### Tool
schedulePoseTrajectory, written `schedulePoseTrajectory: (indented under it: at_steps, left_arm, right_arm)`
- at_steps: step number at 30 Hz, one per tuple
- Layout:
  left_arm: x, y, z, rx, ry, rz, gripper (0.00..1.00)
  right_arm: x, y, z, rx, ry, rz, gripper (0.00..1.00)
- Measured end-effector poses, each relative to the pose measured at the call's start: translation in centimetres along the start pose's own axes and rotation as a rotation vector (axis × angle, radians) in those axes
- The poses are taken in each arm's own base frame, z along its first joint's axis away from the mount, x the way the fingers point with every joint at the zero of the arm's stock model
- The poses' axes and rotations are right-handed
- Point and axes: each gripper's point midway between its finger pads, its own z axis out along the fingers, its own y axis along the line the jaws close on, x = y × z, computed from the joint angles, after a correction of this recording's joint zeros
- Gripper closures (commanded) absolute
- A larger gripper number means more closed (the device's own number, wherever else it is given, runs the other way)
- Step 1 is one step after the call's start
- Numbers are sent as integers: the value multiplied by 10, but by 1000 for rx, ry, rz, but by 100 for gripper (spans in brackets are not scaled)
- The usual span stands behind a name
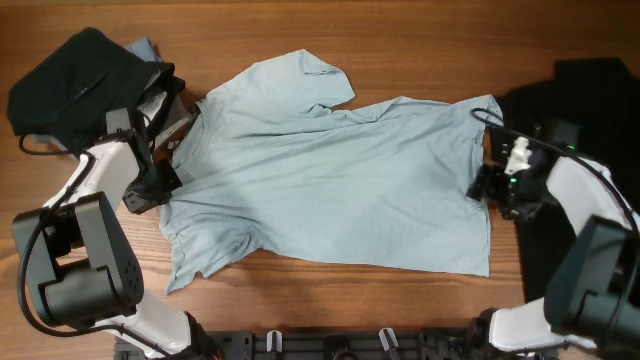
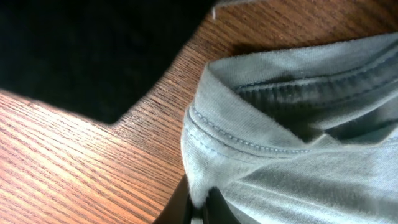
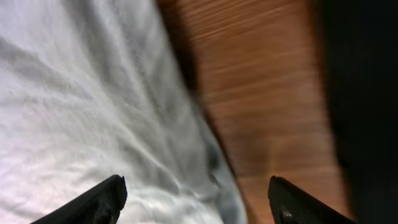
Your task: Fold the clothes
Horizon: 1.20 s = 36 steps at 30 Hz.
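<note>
On the wooden table (image 1: pixel 420 40), seen from overhead, the pale blue T-shirt (image 1: pixel 330 180) lies spread almost flat, its sleeves toward the left and its hem (image 1: pixel 489 245) toward the right; the left gripper (image 1: pixel 163 186) sits at the shirt's left edge between the sleeves, the right gripper (image 1: pixel 484 187) at the hem; a black bundle (image 1: pixel 75 85) lies in the far left corner, a black T-shirt (image 1: pixel 590 110) along the right edge.

At the left wrist, the jaws are closed tight, pinching a fold of the shirt's ribbed collar (image 2: pixel 249 142); black cloth fills the upper left, past bare wood.

At the right wrist, the two fingers (image 3: pixel 99 200) stand wide apart and grip nothing; the shirt's hem lies below and between them; wood and black cloth show to the right.
</note>
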Motion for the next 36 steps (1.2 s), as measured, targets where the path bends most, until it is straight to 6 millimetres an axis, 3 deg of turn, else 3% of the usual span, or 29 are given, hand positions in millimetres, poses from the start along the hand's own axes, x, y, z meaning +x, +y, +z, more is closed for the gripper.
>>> schedulePoseTrajectory:
  at_steps: [6,10,19,21,22,23,25,29,31,32,36]
  left_arm:
    - [0,0,0,0,-1,0,96]
    - [0,0,0,0,-1,-3,96]
    - [0,0,0,0,-1,-3,96]
    - [0,0,0,0,-1,-3,96]
    - [0,0,0,0,-1,-3,96]
    - [0,0,0,0,-1,-3,96]
    - [0,0,0,0,-1,-3,96]
    - [0,0,0,0,-1,-3,96]
    - [0,0,0,0,-1,-3,96]
    - [0,0,0,0,-1,-3,96]
    - [0,0,0,0,-1,-3,96]
  right_arm:
    - [-5,-2,8,45,-6,-10,44]
    - [-8,-1,9,38,-16,-50,50]
    - [-2,22,14,-13,7,-158,76]
    - [1,22,15,-14,23,-155,74]
    - [4,21,15,-12,34,-146,52]
    - [7,20,15,-6,46,-137,40]
    - [9,20,14,-3,57,-121,39]
    - [9,15,12,31,57,-93,68]
    - [9,13,13,44,56,-80,89]
    - [9,13,14,44,56,-75,96]
    - [9,12,15,44,60,-59,96]
